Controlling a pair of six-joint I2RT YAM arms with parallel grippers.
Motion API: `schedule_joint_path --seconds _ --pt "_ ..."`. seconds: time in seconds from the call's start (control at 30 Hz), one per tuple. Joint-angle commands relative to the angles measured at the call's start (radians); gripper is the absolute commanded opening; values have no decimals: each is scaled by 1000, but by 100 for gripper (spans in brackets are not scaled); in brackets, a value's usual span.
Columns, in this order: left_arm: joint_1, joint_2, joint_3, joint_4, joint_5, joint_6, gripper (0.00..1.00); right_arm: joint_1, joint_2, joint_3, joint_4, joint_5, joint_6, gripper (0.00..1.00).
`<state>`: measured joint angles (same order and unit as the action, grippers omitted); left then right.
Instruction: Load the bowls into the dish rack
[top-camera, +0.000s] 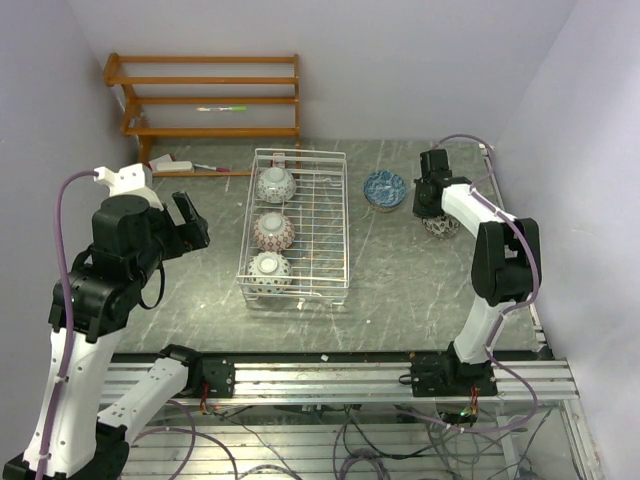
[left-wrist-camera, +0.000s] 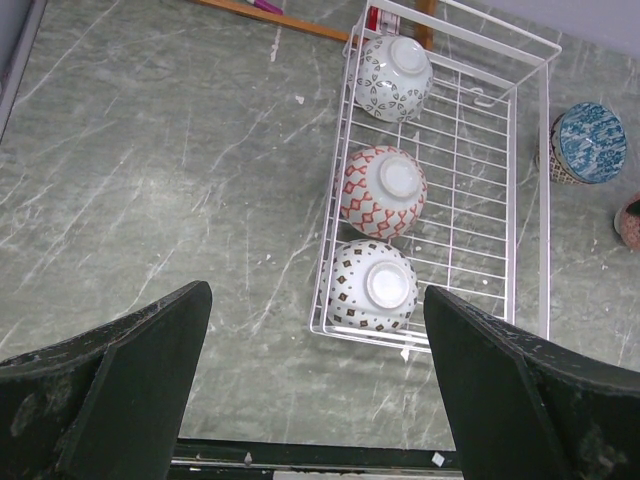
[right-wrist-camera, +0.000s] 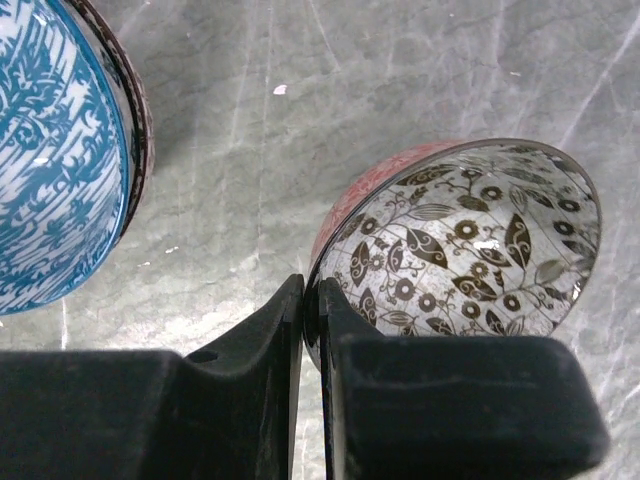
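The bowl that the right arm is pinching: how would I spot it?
Start at the white wire dish rack in the middle, then look right, past the blue bowl sitting outside it. Just beside that, the right gripper pinches the rim of the leaf-patterned bowl: dark leaves and flowers with red, not blue.

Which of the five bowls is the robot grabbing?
The red bowl with dark leaves inside, beside the blue bowl: the right gripper pinches its rim. The other three lie upturned in the rack.
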<state>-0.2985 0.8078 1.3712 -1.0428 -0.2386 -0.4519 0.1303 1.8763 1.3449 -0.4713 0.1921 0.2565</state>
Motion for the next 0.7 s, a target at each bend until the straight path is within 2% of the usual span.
schedule_joint_path --seconds 0.0,0.23,0.47,0.57,0.67 --pt "-4 -9 -5 34 21 10 99 -2 -53 -27 -30 45 46 0" --pt "-4 -22 5 22 23 13 99 7 -147 -31 -64 5 90 0" --pt "-3 -29 23 13 29 18 99 34 -291 72 -120 -159 152 0" --pt "-3 -23 33 13 34 22 99 90 -329 138 -122 -280 182 0" --pt "-4 -23 37 18 40 19 99 205 -358 191 -95 -348 229 0"
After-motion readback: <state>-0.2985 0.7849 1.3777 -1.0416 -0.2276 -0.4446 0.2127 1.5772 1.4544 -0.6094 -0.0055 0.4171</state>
